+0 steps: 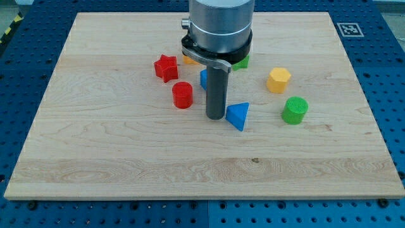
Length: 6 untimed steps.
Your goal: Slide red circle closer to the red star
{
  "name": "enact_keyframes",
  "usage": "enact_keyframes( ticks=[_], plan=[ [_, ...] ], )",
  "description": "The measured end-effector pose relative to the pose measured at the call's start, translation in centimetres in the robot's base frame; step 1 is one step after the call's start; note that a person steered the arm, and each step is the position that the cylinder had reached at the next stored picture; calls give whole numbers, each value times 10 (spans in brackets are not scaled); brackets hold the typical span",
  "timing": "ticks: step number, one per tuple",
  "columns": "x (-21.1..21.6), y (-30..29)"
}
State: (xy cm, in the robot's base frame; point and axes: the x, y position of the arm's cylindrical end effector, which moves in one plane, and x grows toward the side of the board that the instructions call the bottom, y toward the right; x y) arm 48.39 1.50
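Red circle point(182, 95), the short red cylinder, sits just below and slightly to the view's right of the red star point(166, 68). The two are near each other but apart, with a narrow strip of bench point(95, 145) between them. Judging from that small gap, the task looks mostly done; what seems left is a short nudge up and toward the view's left to close it, if closer is wanted.

My tip point(216, 117) rests on the bench to the view's right of the red circle, near it but not touching. There is no hand on this arm, only the dark rod, so nothing is spread, pressed together or pinching. From this spot a push toward the view's left would send the circle past the star's lower side rather than at it, so I judge the tip needs to come round below the circle first.

Counting outward from the red circle: one red star, one blue triangle point(238, 116) just right of my tip, one blue block point(204, 78) half hidden behind the rod, one yellow hexagon point(278, 80), one green cylinder point(295, 109), one green block point(241, 61) and one orange-yellow block point(188, 61), both mostly hidden under the arm's body, shapes unclear. That makes eight blocks with the circle.
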Motion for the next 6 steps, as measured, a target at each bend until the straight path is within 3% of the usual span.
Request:
enact_keyframes(
  ticks=[6],
  plan=[
    [-89,-95]
  ],
)
